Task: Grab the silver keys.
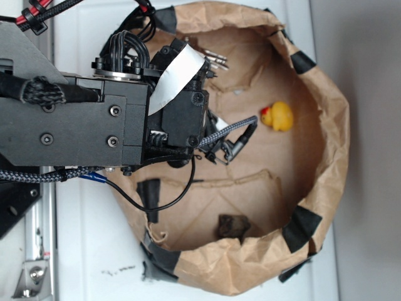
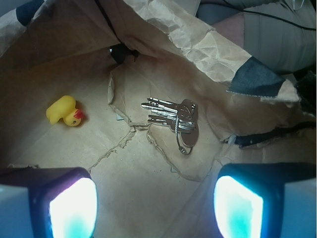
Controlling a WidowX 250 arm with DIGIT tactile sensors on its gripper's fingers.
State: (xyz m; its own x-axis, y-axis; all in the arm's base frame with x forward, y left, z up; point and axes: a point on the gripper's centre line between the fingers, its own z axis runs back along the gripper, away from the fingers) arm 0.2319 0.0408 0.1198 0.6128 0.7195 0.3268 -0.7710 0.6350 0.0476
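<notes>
Exterior view: mostly blocked by the black arm body and its cable bundle, reaching in from the left over the crumpled paper basin (image 1: 326,106). Only the tips of the silver keys (image 1: 215,61) poking out past the arm's upper edge, near the back wall. Gripper (image 1: 225,147) barely made out under braided cable, jaw state unreadable from here. Yellow rubber duck (image 1: 278,116) plainly seen to the right; dark brown lump (image 1: 232,226) low against the near wall, detail hard to make out.

Wrist view: silver keys (image 2: 174,123) lying flat on the brown paper floor, blades fanned left, ring toward the camera, well apart from the duck (image 2: 64,111) at left. Fingertips (image 2: 72,206) glowing and overexposed at both lower corners, cut off by the frame edge. Jaws spread wide, holding nothing, raised above the paper short of the keys.
</notes>
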